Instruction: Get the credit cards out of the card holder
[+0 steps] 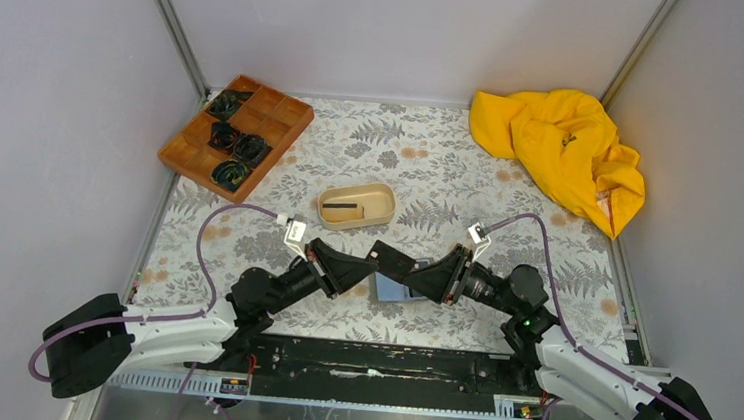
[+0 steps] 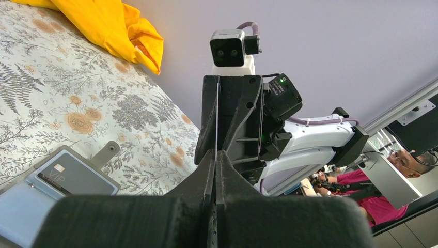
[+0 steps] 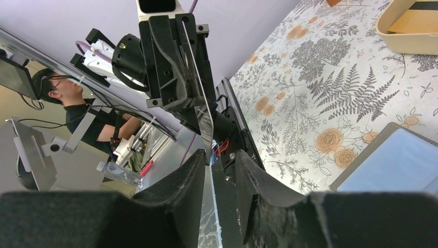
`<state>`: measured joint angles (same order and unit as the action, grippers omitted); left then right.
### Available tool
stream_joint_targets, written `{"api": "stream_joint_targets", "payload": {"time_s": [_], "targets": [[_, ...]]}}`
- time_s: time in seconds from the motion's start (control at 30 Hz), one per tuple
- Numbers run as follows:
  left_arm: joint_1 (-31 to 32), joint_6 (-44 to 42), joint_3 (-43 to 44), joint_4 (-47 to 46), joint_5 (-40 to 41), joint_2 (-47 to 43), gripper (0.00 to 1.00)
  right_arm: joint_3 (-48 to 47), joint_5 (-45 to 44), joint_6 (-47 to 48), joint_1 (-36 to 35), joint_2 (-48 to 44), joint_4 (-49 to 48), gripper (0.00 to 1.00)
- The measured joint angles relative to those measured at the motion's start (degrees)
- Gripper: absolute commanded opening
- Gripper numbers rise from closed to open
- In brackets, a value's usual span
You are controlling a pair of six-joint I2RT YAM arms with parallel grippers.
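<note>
High above the open dark-grey, blue-lined bifold card holder, the left gripper is clamped on a thin, stiff grey credit card (light, slick, seen edge-on). The right gripper stands half-open astride its free end and should pinch the flat faces. A second card lies inside the holder.
</note>
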<state>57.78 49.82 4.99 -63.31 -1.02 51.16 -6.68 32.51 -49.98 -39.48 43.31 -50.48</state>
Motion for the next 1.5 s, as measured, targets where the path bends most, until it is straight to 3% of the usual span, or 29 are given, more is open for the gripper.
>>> {"api": "stream_joint_targets", "payload": {"time_s": [0.23,0.4,0.5,0.53,0.6,0.67,0.9,1.07,1.17,1.3,1.5], "targets": [[0.04,-0.04,0.00,0.35,0.00,0.98,0.00,-0.79,0.07,0.00,0.00,1.49,-0.92,0.33],[0.04,-0.02,0.00,0.37,0.00,1.73,0.00,-0.90,0.11,-0.17,0.00,2.93,-2.14,0.04],[0.04,-0.04,0.00,0.61,0.07,1.68,0.01,-0.94,0.37,-0.57,0.00,3.08,-2.89,0.00],[0.04,-0.04,0.00,0.76,0.11,1.57,0.05,-0.98,0.50,-0.63,0.00,3.02,-2.99,0.00],[0.04,-0.11,0.00,1.38,0.20,0.81,0.28,-1.03,0.55,-0.63,0.00,2.84,-2.54,0.00],[0.09,-0.55,-0.04,3.13,0.44,-0.68,0.40,-1.97,0.55,-0.04,-0.13,2.38,-0.33,0.00],[0.31,-0.11,-3.65,16.57,8.15,-17.79,0.39,-16.35,-0.50,9.11,0.00,5.75,17.77,0.00],[0.31,0.39,-4.57,30.40,13.29,-31.65,0.38,-35.10,2.97,18.75,1.95,19.91,31.36,0.00],[0.31,0.46,-4.57,36.39,14.91,-36.98,0.38,-50.60,8.72,23.65,3.45,34.36,38.82,0.00],[0.31,0.46,-4.59,41.83,15.65,-39.01,0.38,-67.28,13.79,28.81,4.48,51.19,47.84,0.00],[0.31,0.44,-4.59,47.04,16.09,-39.06,0.38,-81.72,17.07,32.33,5.29,69.13,57.11,0.00]]}}
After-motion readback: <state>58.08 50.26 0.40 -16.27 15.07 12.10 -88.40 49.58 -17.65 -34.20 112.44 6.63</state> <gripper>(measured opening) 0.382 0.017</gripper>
